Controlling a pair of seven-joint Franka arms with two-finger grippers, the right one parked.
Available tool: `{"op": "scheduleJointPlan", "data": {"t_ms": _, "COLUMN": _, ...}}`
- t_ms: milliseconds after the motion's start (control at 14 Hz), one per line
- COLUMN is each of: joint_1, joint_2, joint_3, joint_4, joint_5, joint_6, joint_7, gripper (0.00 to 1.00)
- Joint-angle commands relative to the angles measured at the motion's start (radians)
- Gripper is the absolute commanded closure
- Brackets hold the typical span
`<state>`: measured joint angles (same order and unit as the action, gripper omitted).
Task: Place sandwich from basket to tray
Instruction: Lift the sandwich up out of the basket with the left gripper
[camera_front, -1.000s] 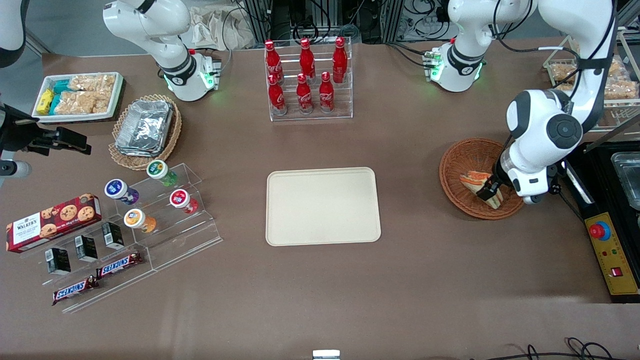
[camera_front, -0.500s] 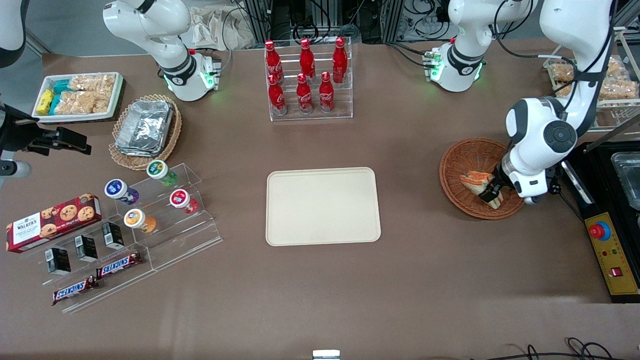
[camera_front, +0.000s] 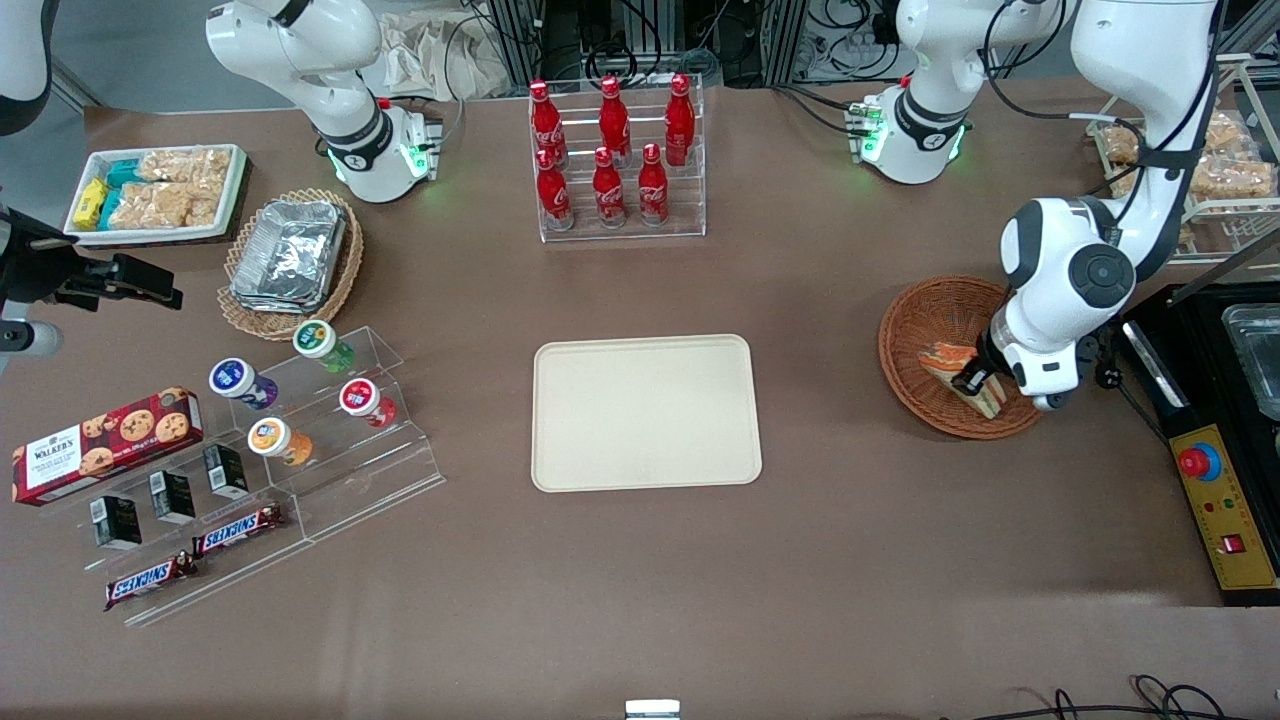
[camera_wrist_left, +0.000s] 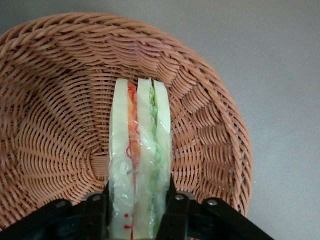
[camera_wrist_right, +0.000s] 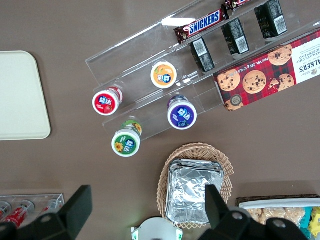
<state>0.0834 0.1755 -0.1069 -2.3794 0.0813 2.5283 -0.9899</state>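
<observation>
The sandwich (camera_wrist_left: 140, 160) is a wrapped wedge of pale bread with orange-red and green layers. It stands on edge in the reddish-brown wicker basket (camera_wrist_left: 45, 125), and my gripper (camera_wrist_left: 138, 212) is shut on it, one black finger against each bread face. From the front, the gripper (camera_front: 975, 380) and sandwich (camera_front: 945, 360) are over the basket (camera_front: 925, 310) at the working arm's end of the table. The cream-beige tray (camera_front: 645, 412) lies bare at the table's middle, well apart from the basket.
A rack of red cola bottles (camera_front: 612, 160) stands farther from the front camera than the tray. A black control box with a red button (camera_front: 1215, 480) lies beside the basket. Snack displays (camera_front: 270, 440) and a foil-container basket (camera_front: 290, 255) sit toward the parked arm's end.
The arm's wrist has drawn slightly toward the tray and come down a little, with the sandwich still held between the fingers over the basket.
</observation>
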Motion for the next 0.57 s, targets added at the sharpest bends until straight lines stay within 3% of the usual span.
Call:
{"op": "scheduleJointPlan", "data": {"t_ms": 0, "joint_1": -0.004, "joint_2": -0.048, "joint_3": -0.005, "joint_4": -0.017, "joint_5": 0.031, "joint_6": 0.023, "joint_7": -0.032, "gripper": 1.0}}
{"op": "scheduleJointPlan", "data": {"t_ms": 214, "joint_1": -0.004, "joint_2": -0.105, "joint_3": -0.008, "joint_4": 0.032, "joint_5": 0.083, "joint_6": -0.118, "joint_7": 0.04, "gripper": 1.0}}
{"op": "scheduleJointPlan", "data": {"t_ms": 500, "joint_1": -0.004, "joint_2": -0.183, "joint_3": -0.008, "joint_4": 0.22, "joint_5": 0.083, "joint_6": -0.44, "joint_7": 0.356, "gripper": 1.0}}
